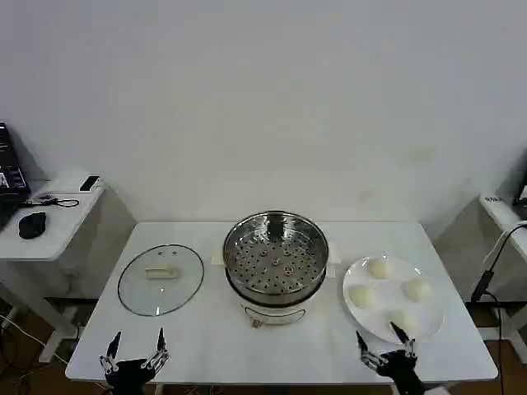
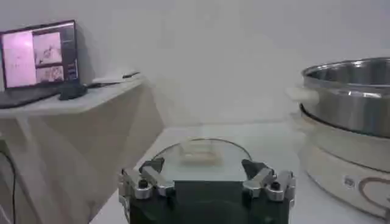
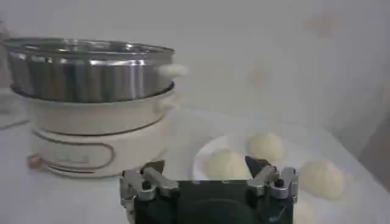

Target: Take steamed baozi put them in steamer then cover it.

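From the head view I saw four buns on the plate right of the empty steamer, lid left. Left gripper gaped before the lid; right gripper gaped near the buns. I judged them soft: pinch the sides gently.

Left gripper raised at the near left, fingers spread wide and pointing away. Right gripper low at the near right, likewise spread apart, holding nothing.

Overhead head view; low wrist views sharing steamer.
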Tool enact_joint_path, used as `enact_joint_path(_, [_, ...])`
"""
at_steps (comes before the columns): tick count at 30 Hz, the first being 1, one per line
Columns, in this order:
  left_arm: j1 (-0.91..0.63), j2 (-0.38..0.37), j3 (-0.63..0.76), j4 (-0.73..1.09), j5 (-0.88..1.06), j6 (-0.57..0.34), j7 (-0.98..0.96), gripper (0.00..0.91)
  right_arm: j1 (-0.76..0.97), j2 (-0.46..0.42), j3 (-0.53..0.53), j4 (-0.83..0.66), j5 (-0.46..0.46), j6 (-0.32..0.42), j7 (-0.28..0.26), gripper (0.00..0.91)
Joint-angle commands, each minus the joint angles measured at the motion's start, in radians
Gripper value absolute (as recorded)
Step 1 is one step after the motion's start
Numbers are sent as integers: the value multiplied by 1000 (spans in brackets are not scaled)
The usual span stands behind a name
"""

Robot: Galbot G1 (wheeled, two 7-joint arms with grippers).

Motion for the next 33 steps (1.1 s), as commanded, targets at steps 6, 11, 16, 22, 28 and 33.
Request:
enact_joint_path(6, [-44, 1, -5, -36, 53, 80, 110, 907, 363, -417, 116, -191, -136, -274, -228, 907])
enact_joint_path(11, [-54, 4, -11, -26, 75, 75, 129, 907, 505, -584, 79, -313, -295, -289, -488, 907])
enact_joint_path(16, [-50, 4, -15, -19, 87, 63, 131, 907, 661, -674, -49, -439, -453, -188, -712, 907])
enact_joint_path(22, [-54, 11, -22, -21, 86, 64, 132, 907, 1018, -703, -383, -615, -525, -65, -864, 907])
enact_joint_path(28, [-62, 16, -26, -32, 89, 66, 134, 907, 1307, -638, -694, -754, -554, -12, -929, 907])
enact_joint_path(33, [-65, 15, -29, -31, 103, 67, 139, 907, 1530, -546, -923, -859, -584, 55, -985, 907])
